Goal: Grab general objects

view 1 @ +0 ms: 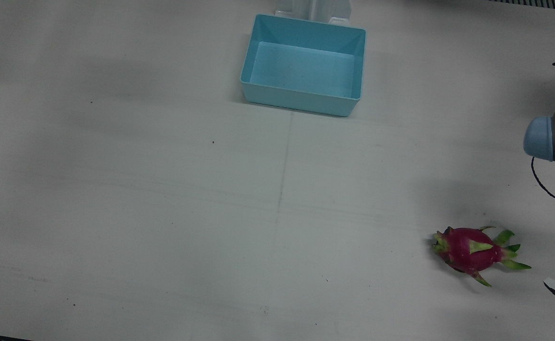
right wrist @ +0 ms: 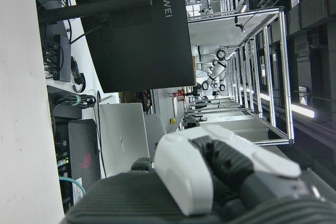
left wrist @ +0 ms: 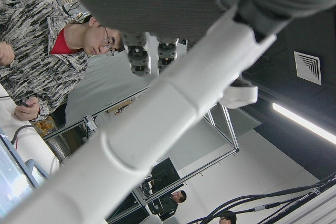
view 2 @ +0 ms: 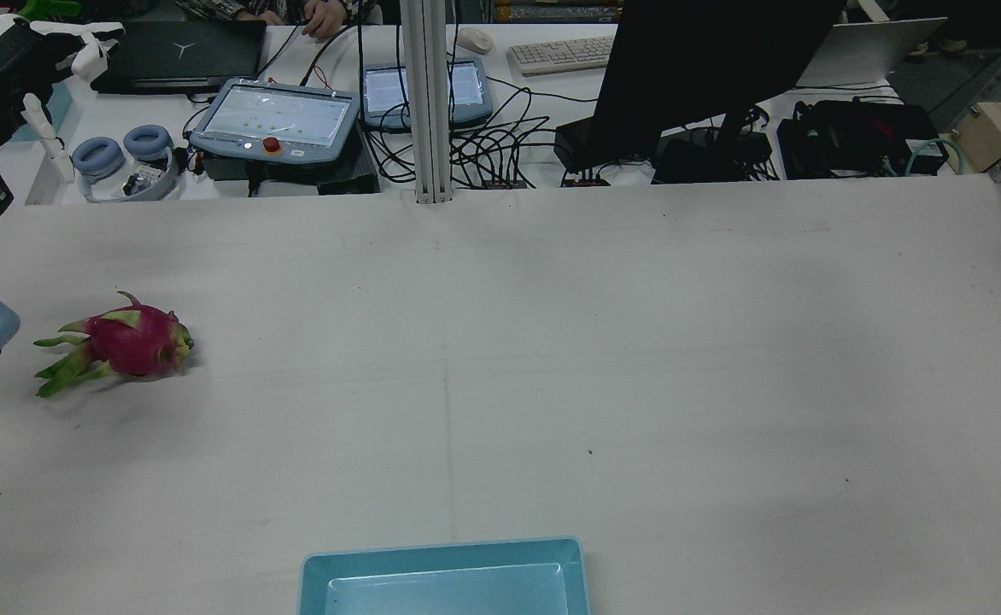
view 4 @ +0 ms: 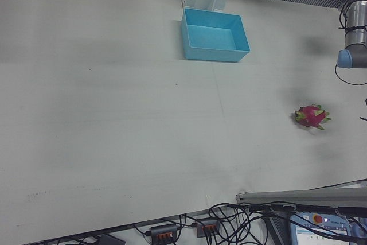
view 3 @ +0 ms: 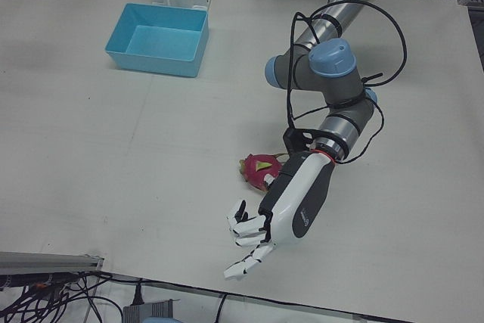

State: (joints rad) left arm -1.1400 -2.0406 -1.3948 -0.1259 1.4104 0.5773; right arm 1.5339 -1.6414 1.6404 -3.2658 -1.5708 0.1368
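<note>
Magenta dragon fruit point(view 1: 471, 251), green-tipped scales

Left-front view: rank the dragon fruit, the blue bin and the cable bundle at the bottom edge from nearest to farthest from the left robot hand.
1. Dragon fruit: just behind the left robot hand, partly hidden by it.
2. Cable bundle: off the table's front edge, lower left of the view.
3. Blue bin: far side of the table, upper left, by a pedestal.
</note>
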